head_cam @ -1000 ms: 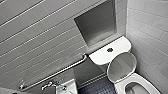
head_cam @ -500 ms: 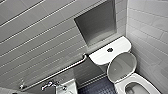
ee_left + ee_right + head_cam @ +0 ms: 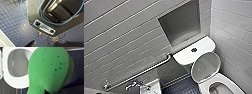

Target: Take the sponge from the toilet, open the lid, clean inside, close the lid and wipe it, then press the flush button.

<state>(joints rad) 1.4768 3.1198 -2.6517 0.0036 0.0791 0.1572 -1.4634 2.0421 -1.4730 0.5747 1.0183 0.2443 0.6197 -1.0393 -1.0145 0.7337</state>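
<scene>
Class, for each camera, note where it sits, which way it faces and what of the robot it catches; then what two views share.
Head: high on the robot, facing forward and down at the tiled wall, flush button and raised lid.
Left wrist: on the left arm, facing the blue floor; the robot's dark housing shows.
Right wrist: on the right arm, facing the sponge and the toilet.
Shared: head and right wrist both show the toilet.
</scene>
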